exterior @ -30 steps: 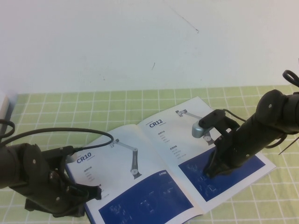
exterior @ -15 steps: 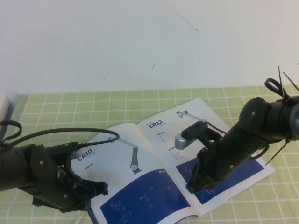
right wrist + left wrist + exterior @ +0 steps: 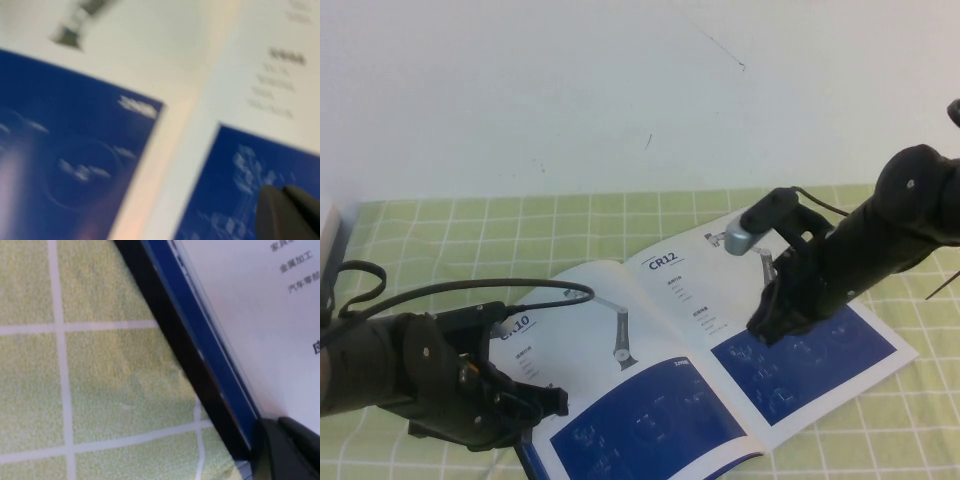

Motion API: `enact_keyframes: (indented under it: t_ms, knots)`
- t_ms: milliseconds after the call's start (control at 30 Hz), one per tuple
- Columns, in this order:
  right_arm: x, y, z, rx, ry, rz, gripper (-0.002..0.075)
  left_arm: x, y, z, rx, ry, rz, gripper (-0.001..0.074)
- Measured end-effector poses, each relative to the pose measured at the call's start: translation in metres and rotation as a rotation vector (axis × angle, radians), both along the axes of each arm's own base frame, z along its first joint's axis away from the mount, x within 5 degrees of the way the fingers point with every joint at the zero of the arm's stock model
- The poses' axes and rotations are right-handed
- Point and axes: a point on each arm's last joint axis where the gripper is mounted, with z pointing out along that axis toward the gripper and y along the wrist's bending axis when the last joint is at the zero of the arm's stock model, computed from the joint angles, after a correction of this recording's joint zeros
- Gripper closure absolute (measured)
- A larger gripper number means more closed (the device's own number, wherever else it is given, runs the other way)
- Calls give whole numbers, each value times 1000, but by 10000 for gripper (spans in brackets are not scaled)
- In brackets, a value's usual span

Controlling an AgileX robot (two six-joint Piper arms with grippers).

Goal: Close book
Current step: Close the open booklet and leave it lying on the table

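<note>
Since half a second ago the book (image 3: 665,335) has slid to the right and away from the robot, the right gripper (image 3: 765,328) has moved right with it, and the left gripper (image 3: 548,402) has advanced along the near left edge. The book lies open and flat on the green checked cloth (image 3: 470,235), centre-right, pages up, with blue panels along its near side. The right gripper's tip is at the right-hand page, by the top of its blue panel; contact cannot be told. The left gripper sits at the left edge of the left-hand page, partway along it. Whether either gripper is open or closed cannot be told. A black cable (image 3: 520,290) arcs over the left page's outer part. A pale wall (image 3: 620,90) stands behind.
</note>
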Motion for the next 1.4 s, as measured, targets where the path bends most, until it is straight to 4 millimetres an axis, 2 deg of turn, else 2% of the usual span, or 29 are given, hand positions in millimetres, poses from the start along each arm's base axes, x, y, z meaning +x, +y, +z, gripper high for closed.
enact_keyframes:
  t_ms: [133,233,400,533,633,833,933,1000,1067,1200,1300,1400]
  knots:
    - [6,-17,-27,-70,84,-16,729,0,0,0,5,-1,-15,738]
    - [5,-19,-49,-99,157,-8,728,-1,0,0,3,1,-16,738]
    - [7,-19,-54,-86,192,-13,728,-1,-7,1,-38,-10,-5,738]
    - [8,-19,-55,-69,203,-28,728,-1,-24,1,-85,-48,-13,738]
    - [8,-18,-54,-29,214,-31,728,4,-40,8,-115,-83,-45,738]
    - [-1,-3,-61,139,318,2,728,30,-74,33,-163,-200,-140,738]
    - [-3,0,-58,155,315,34,728,44,-86,41,-176,-231,-181,738]
    - [-3,-3,-48,145,284,39,728,51,-92,46,-184,-239,-214,738]
    - [2,-12,-27,125,214,28,728,55,-97,51,-187,-252,-250,738]
    - [11,-34,45,145,1,-25,728,58,-102,62,-194,-267,-316,738]
    - [4,-44,94,174,-137,-19,728,57,-104,65,-186,-269,-374,738]
    - [-9,-44,119,198,-183,25,728,55,-104,65,-166,-263,-443,738]
